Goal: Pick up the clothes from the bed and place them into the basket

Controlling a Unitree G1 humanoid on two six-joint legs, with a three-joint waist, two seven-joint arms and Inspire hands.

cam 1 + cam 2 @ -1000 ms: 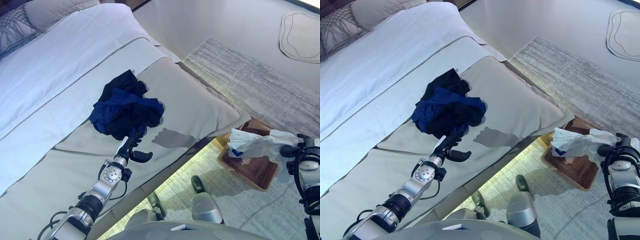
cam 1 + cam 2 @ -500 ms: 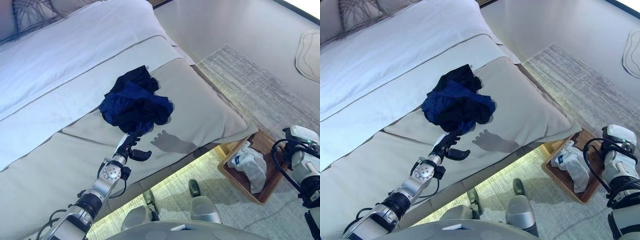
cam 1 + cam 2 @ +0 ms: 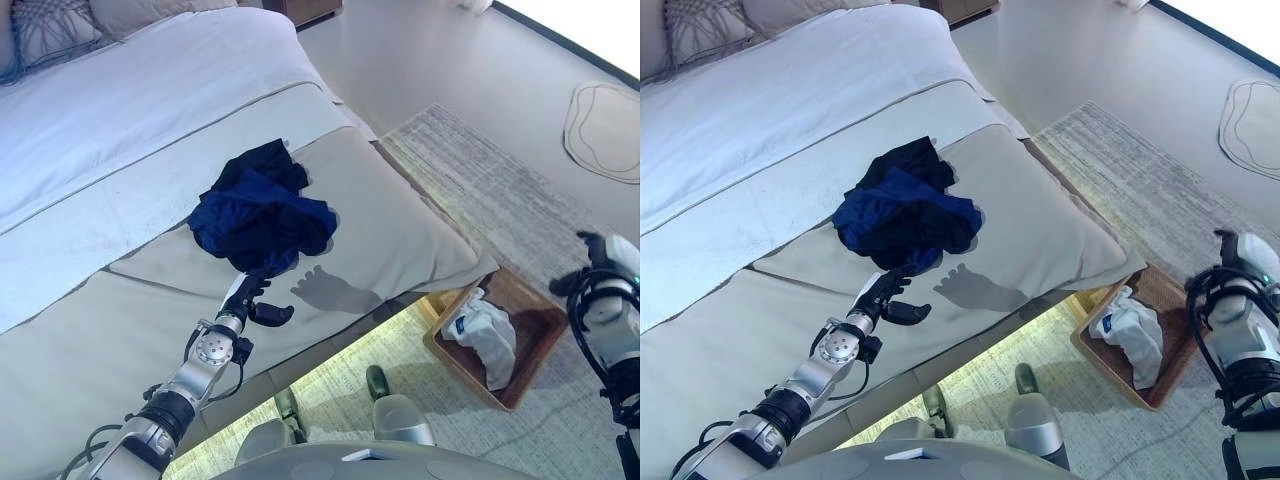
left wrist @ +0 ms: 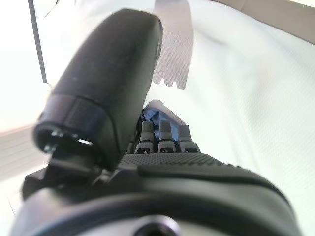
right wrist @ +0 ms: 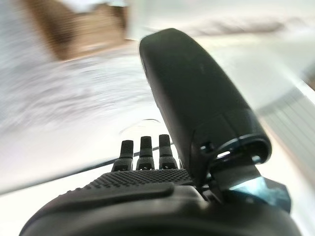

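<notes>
Dark blue clothes [image 3: 262, 213]: lying heaped mid-bed [image 3: 120, 110], near its foot-side edge. White garment [image 3: 484, 330]: sitting in basket [image 3: 530, 325]. Left hand [image 3: 250, 300]: reaching open beside heap, holding nothing. Right hand [image 3: 1232, 245]: hanging open, empty.

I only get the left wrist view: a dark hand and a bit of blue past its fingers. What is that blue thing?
Observer: A heap of dark blue clothes on the bed. The left hand is at its near edge.
Operator: Anything in the basket?
Observer: Yes, a white garment lies in the brown basket on the floor beside the bed.
Operator: And the other hand?
Observer: The right hand is near the basket, open, holding nothing.
</notes>
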